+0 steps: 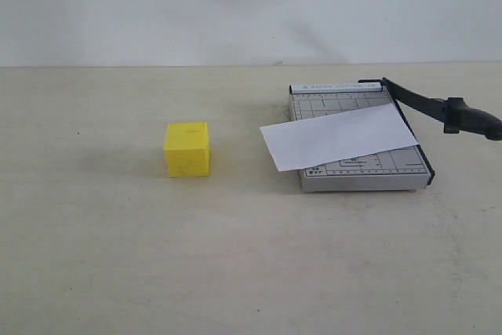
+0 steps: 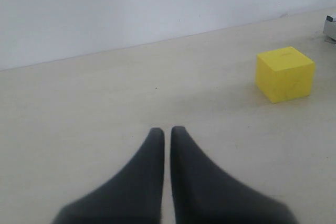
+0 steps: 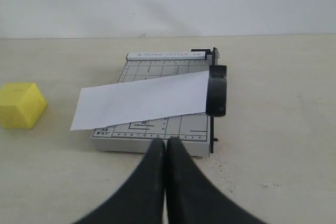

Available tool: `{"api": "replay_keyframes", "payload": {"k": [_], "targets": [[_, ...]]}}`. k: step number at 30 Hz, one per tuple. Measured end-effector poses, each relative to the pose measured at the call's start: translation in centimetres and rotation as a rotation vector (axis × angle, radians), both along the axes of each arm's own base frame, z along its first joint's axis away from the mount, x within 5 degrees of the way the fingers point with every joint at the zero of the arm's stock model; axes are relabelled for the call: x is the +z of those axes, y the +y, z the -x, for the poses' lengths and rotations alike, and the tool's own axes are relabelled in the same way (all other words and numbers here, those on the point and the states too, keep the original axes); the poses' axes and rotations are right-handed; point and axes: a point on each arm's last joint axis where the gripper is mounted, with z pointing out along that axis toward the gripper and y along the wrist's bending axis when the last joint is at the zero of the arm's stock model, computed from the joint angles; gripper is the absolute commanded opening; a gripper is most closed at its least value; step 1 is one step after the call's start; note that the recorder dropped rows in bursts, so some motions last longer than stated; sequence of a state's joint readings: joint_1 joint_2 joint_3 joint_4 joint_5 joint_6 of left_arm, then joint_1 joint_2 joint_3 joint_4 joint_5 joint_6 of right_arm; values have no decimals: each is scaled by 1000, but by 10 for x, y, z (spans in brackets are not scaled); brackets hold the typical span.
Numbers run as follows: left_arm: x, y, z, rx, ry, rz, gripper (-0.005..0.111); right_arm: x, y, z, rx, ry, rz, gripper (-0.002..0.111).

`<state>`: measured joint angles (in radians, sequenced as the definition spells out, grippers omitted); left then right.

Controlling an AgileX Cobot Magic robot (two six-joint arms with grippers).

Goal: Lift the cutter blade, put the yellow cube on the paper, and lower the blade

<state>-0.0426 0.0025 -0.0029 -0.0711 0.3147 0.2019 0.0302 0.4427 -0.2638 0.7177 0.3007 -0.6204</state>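
Exterior view: the yellow cube (image 1: 187, 149) rests on the desk (image 1: 235, 264) left of frame centre, touching nothing. The grey cutter base (image 1: 375, 165) lies right of centre, well apart from the cube. The paper (image 1: 339, 137) lies slantwise across the base. Its left end overhangs the base's left edge toward the cube, and its right end reaches the blade-side edge. The cutter blade (image 1: 427, 103) is hinged at the base's upper right corner and angles up and away from the base. Its thick handle (image 1: 473, 121) sits at the right edge of the frame, clear of the paper.

Left wrist view: the left fingers (image 2: 149, 156) are closed, with only a thin slit between the tips, and grip nothing. They hover over bare desk, well apart from the cube.

Right wrist view: the right fingers (image 3: 152, 161) are pressed together and empty. Their tips sit near the base edge closest to this camera, not touching the paper or the handle.
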Motion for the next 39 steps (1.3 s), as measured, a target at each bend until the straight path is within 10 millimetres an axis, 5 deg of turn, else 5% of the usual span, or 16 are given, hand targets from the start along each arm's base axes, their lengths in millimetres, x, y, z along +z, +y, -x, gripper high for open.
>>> {"api": "replay_keyframes", "payload": {"k": [24,29,34,39], "targets": [[0,1,0,4,-4,-41,4,0,-8,-2,-99,-110,-9,0],[20,1,-2,21,-214,54,4,-2,-8,-2,-77,-112,55,0],[36,3,-1,34,-389,161,4,-49,-13,4,-162,-3,-29,0],[38,3,-1,37,-404,377,4,-53,-21,4,-264,-69,-67,0]]}}
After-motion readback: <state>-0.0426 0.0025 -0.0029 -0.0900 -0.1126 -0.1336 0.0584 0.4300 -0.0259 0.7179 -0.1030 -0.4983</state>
